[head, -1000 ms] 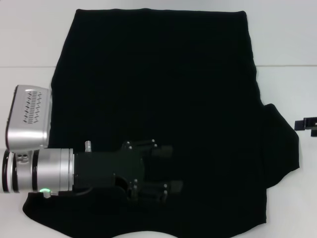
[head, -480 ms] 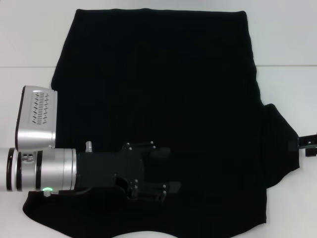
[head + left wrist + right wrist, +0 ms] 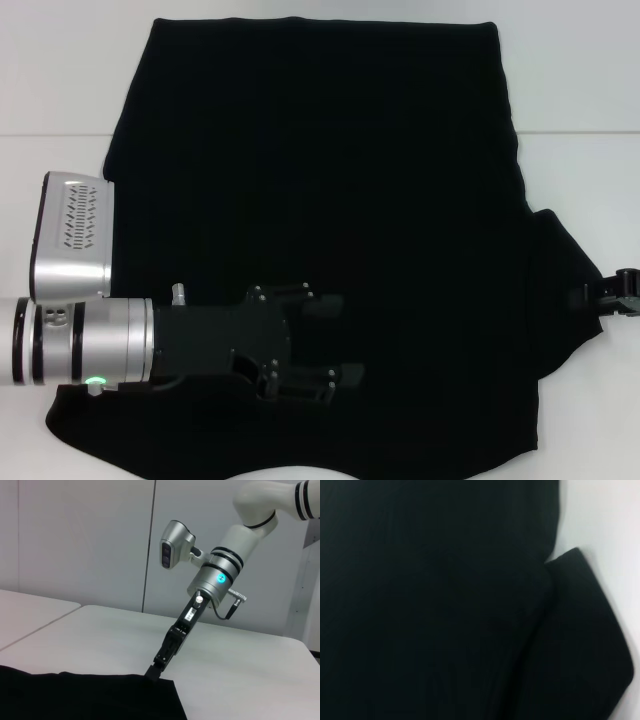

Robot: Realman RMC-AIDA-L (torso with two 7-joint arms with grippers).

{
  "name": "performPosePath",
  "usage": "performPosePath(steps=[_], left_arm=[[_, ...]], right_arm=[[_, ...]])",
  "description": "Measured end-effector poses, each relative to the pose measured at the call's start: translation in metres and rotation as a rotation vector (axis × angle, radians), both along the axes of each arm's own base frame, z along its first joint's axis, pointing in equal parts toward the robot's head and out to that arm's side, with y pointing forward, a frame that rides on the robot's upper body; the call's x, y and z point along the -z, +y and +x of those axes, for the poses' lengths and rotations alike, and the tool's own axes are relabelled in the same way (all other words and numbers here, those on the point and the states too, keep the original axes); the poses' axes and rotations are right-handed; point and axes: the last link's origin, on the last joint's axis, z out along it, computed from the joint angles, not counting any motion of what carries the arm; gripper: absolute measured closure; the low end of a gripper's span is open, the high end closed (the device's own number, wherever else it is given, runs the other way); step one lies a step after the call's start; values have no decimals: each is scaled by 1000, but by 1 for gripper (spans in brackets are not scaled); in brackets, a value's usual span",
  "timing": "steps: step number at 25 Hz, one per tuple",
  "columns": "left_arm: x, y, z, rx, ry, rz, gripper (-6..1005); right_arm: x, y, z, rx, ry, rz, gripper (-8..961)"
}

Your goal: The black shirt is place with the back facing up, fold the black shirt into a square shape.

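Black shirt (image 3: 330,200) swallows left hand (image 3: 335,340), spread open; right hand (image 3: 152,672) unclear.

The shirt (image 3: 330,200) runs off the head view's bottom edge, so its near edge is partly cut off. The left gripper (image 3: 335,340) is black against black cloth; its fingers barely separate from the fabric. The right gripper (image 3: 152,672) is cropped at the head view's right edge. The right wrist view is blurred, showing dark cloth and some white table.
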Motion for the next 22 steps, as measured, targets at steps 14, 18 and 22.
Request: performPosePath(steps=[14, 18, 22], left_arm=[[0, 0, 0, -4, -5, -1, 158], [0, -1, 0, -9, -10, 0, 158], [0, -1, 0, -15, -16, -7, 159]], right_arm=[[9, -5, 7, 2, 1, 26, 778], [3, -6, 12, 3, 8, 63, 871], [-6, -9, 20, -7, 38, 132, 921]])
